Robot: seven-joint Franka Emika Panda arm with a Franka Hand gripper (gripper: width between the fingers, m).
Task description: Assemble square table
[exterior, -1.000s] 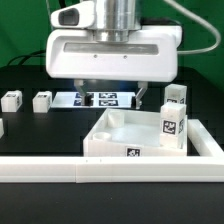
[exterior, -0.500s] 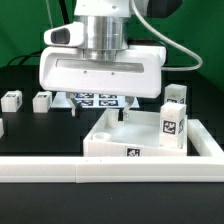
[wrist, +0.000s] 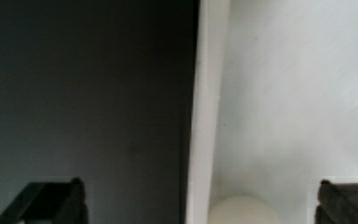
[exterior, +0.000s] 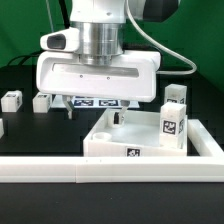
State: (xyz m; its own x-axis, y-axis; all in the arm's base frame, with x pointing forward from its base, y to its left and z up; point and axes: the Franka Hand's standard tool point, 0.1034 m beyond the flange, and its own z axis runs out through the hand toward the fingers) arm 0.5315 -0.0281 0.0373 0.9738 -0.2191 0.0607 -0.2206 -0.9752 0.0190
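Note:
The square table slab [exterior: 112, 143] is white with a raised rim and a small tag on its front wall. It lies at the exterior view's right. My gripper [exterior: 93, 112] is open and empty, and hangs over the slab's left rim. One finger [exterior: 68, 107] is outside the slab over the black table. The other finger [exterior: 119, 117] is inside over the slab. In the wrist view the rim edge [wrist: 204, 110] runs between the open fingertips of my gripper [wrist: 201, 203]. Two tagged legs [exterior: 172, 122] [exterior: 176, 96] stand at the slab's right. Two more legs [exterior: 11, 99] [exterior: 41, 101] sit at the left.
A long white rail fence [exterior: 60, 171] runs along the front and up the right side. The marker board [exterior: 100, 102] lies behind the gripper, partly hidden by it. Another white piece [exterior: 2, 127] shows at the left edge.
The gripper has moved toward the exterior view's left and come lower, from over the marker board to astride the slab's left rim. The parts have not moved.

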